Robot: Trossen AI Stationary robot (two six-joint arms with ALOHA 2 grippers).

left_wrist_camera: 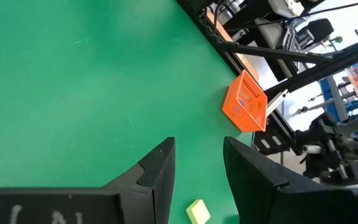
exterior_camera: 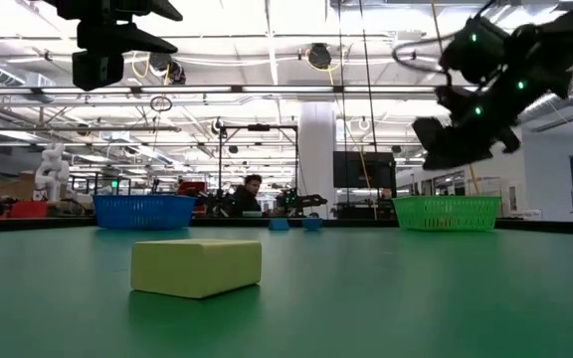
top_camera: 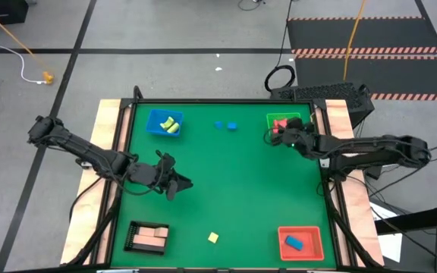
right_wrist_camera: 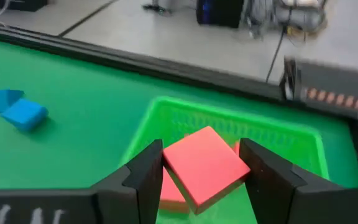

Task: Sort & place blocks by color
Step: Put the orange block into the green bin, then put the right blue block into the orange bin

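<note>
I see right tool [right_wrist_camera: 201, 168] clamped on a flat red block [right_wrist_camera: 205, 163] over the green mesh tray [right_wrist_camera: 291, 134]. Left tool [left_wrist_camera: 197, 168] spread empty, hovering mid-bench, clear of a yellow-green block [left_wrist_camera: 197, 211].

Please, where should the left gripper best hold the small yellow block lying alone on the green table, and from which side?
Likely from straight above, fingers across its two long sides. The yellow block lies flat and low with bare table all around, so a top-down pinch seems clear. The left gripper, open, hovers nearest it.
</note>
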